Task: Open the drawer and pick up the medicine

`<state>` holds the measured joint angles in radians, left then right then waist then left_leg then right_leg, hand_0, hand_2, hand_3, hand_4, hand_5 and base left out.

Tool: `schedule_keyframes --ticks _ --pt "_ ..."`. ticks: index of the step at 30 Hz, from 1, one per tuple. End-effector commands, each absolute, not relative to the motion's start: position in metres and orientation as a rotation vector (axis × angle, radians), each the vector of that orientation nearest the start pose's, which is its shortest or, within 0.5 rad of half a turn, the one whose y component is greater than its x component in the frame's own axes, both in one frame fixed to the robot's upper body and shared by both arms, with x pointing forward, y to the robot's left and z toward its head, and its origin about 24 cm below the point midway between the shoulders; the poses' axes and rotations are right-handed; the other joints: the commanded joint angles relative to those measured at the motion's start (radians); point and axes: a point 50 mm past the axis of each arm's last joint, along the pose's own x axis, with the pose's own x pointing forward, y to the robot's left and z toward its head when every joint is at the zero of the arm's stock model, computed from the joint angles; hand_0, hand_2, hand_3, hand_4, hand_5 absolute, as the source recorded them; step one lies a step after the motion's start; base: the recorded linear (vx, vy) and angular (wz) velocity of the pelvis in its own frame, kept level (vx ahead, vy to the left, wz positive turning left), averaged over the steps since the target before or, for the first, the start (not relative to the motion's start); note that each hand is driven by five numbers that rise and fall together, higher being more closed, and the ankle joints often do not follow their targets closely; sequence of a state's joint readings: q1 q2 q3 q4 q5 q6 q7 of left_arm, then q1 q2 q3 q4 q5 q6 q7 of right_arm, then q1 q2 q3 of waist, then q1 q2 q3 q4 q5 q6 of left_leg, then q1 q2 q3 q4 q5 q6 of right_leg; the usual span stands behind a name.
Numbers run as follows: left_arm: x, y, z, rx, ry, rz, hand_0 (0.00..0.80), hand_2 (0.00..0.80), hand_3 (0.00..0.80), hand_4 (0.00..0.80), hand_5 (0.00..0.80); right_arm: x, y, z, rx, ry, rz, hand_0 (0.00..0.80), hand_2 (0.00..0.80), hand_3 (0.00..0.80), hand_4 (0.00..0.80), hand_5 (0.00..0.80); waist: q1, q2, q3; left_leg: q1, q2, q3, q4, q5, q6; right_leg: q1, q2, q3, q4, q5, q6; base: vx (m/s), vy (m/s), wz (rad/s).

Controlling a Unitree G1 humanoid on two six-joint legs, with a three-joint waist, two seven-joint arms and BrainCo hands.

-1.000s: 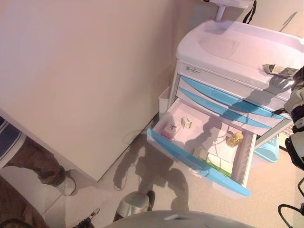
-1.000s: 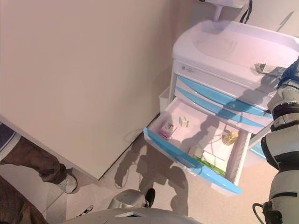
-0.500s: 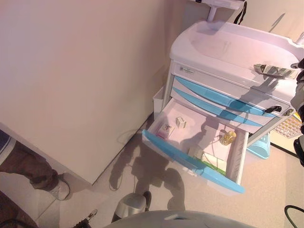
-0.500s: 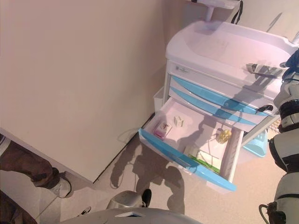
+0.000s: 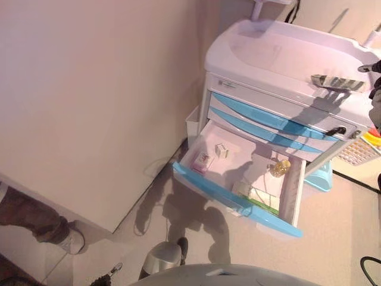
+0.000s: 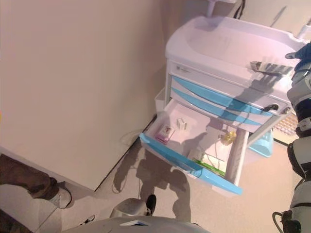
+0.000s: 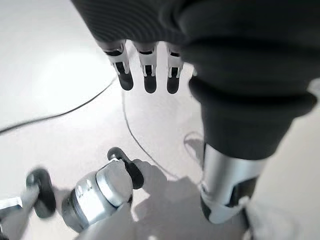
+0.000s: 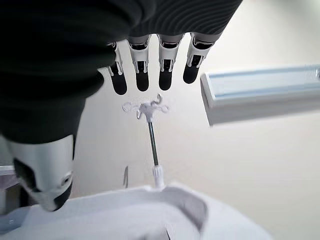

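Note:
The white cart [image 5: 280,53] has blue drawer fronts, and its lowest drawer [image 5: 232,199] is pulled open. Inside lie a pink box [image 5: 202,161], a small white box [image 5: 221,151], a yellow bottle [image 5: 281,167] and a green and white box [image 5: 260,198]. My right hand [image 8: 165,70] is open and empty, raised beside the cart's top at its right end, well above the drawer; it also shows in the right eye view [image 6: 302,52]. My left hand [image 7: 145,75] is open and empty, hanging over the floor, seen mostly in its wrist view.
A grey striped flat thing [image 5: 337,83] lies on the cart top. A beige wall panel [image 5: 89,89] stands left of the cart. A person's leg and shoe [image 5: 47,226] are at lower left. A light blue bin [image 5: 318,179] sits by the cart's right side. A pole [image 8: 152,145] rises behind the cart.
The whole picture has shifted, so the camera has moved. The drawer stays open with the same things in it. My right hand stays by the cart's top.

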<state>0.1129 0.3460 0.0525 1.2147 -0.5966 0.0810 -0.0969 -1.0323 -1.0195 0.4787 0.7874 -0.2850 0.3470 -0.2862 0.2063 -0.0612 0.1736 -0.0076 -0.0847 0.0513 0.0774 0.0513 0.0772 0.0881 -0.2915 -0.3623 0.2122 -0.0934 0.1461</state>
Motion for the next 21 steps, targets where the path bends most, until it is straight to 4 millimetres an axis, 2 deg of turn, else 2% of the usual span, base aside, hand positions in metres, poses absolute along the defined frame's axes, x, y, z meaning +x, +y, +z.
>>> schedule_keyframes --ticks 1,2,4,5,6,7,10,13,16,21 --pt "0.067 0.303 -0.140 -0.045 1.158 0.342 0.000 0.000 0.000 0.000 0.000 0.334 -0.356 0.294 -1.284 -0.067 -0.729 0.000 0.000 0.000 0.000 0.000 -0.043 0.026 -0.016 0.064 0.045 0.001 0.028 -0.188 -0.021 -0.083 -0.081 0.099 0.079 0.203 0.049 -0.031 -0.021 -0.30" --pt "0.077 0.301 -0.138 0.013 1.157 0.282 0.000 0.000 0.000 0.000 0.000 0.332 -0.351 0.285 -1.250 -0.086 -0.687 0.000 0.000 0.000 0.000 0.000 -0.064 0.032 -0.019 0.063 0.047 0.007 0.025 -0.184 -0.021 -0.092 -0.075 0.113 0.078 0.206 0.047 -0.052 -0.037 -0.40" --pt "0.077 0.298 -0.136 0.142 1.093 0.199 0.000 0.000 0.000 0.000 0.000 0.321 -0.346 0.260 -1.216 -0.119 -0.626 0.000 0.000 0.000 0.000 0.000 -0.095 0.043 -0.004 0.061 0.053 0.024 0.027 -0.192 -0.019 -0.107 -0.064 0.137 0.086 0.200 0.046 -0.118 -0.050 -0.34" --pt "0.079 0.295 -0.134 0.145 1.056 0.138 0.000 0.000 0.000 0.000 0.000 0.315 -0.347 0.251 -1.200 -0.121 -0.618 0.000 0.000 0.000 0.000 0.000 -0.098 0.044 -0.002 0.054 0.053 0.028 0.025 -0.188 -0.018 -0.115 -0.062 0.139 0.081 0.206 0.047 -0.143 -0.016 -0.20" --pt "0.076 0.293 -0.134 0.183 1.080 0.118 0.000 0.000 0.000 0.000 0.000 0.308 -0.348 0.235 -1.184 -0.129 -0.601 0.000 0.000 0.000 0.000 0.000 -0.111 0.053 0.009 0.054 0.053 0.036 0.022 -0.187 -0.019 -0.121 -0.060 0.146 0.084 0.209 0.048 -0.120 0.019 -0.20" --pt "0.084 0.290 -0.129 0.199 0.983 0.090 0.000 0.000 0.000 0.000 0.000 0.301 -0.347 0.224 -1.154 -0.133 -0.598 0.000 0.000 0.000 0.000 0.000 -0.120 0.059 0.020 0.057 0.053 0.042 0.020 -0.185 -0.018 -0.127 -0.056 0.155 0.087 0.212 0.048 -0.101 0.028 -0.26" --pt "0.105 0.288 -0.116 0.238 0.919 0.047 0.000 0.000 0.000 0.000 0.000 0.285 -0.340 0.198 -1.104 -0.123 -0.610 0.000 0.000 0.000 0.000 0.000 -0.151 0.074 0.034 0.065 0.052 0.065 0.013 -0.184 -0.018 -0.136 -0.049 0.174 0.091 0.215 0.047 -0.049 0.024 -0.42" --pt "0.131 0.287 -0.098 0.311 0.867 -0.010 0.000 0.000 0.000 0.000 0.000 0.263 -0.346 0.159 -0.997 -0.035 -0.638 0.000 0.000 0.000 0.000 0.000 -0.187 0.089 0.036 0.071 0.053 0.087 0.010 -0.186 -0.020 -0.142 -0.043 0.192 0.093 0.212 0.045 -0.010 0.023 -0.38" --pt "0.146 0.287 -0.084 0.375 0.832 -0.055 0.000 0.000 0.000 0.000 0.000 0.239 -0.349 0.124 -0.955 0.092 -0.602 0.000 0.000 0.000 0.000 0.000 -0.217 0.091 0.033 0.078 0.052 0.102 0.009 -0.190 -0.017 -0.149 -0.039 0.207 0.094 0.216 0.048 0.008 -0.010 -0.19" --pt "0.155 0.286 -0.075 0.426 0.810 -0.098 0.000 0.000 0.000 0.000 0.000 0.207 -0.347 0.082 -0.942 0.279 -0.510 0.000 0.000 0.000 0.000 0.000 -0.260 0.088 0.040 0.088 0.054 0.124 0.014 -0.195 -0.009 -0.168 -0.035 0.227 0.103 0.223 0.052 -0.014 -0.032 -0.19"
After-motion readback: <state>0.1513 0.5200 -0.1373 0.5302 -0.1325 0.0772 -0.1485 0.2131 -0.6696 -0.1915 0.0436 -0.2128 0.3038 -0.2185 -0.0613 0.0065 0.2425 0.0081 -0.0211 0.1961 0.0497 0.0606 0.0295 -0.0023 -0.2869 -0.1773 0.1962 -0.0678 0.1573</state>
